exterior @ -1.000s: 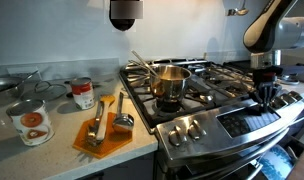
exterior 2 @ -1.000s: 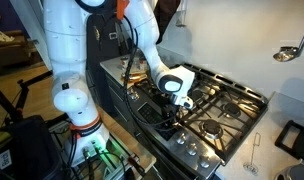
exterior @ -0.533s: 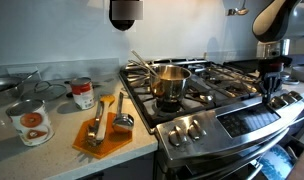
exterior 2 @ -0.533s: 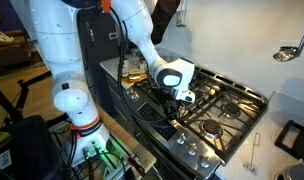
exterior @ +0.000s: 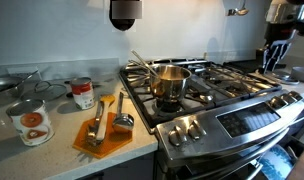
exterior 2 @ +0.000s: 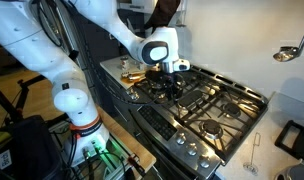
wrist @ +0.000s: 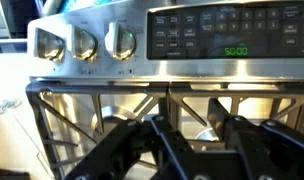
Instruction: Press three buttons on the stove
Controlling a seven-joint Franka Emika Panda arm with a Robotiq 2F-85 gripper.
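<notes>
The stove (exterior: 207, 88) is a wide stainless-steel gas range with black grates, silver front knobs (exterior: 188, 128) and a dark control panel (exterior: 254, 117). It also shows in an exterior view (exterior 2: 217, 110). My gripper (exterior: 275, 58) hangs in the air above the stove's middle, well above the grates (exterior 2: 174, 88). In the wrist view the control panel (wrist: 222, 35) with a lit green display and three knobs (wrist: 82, 42) lie ahead, beyond the grates. My gripper's fingers (wrist: 197, 135) stand apart with nothing between them.
A steel pot (exterior: 169, 82) with utensils sits on a burner near the counter. On the counter (exterior: 52, 150) are two cans (exterior: 30, 122) and an orange board (exterior: 102, 132) with tools. A ladle (exterior 2: 287, 52) hangs on the wall.
My gripper has risen from close to the stove's front panel and moved back over the grates, now high above the cooktop.
</notes>
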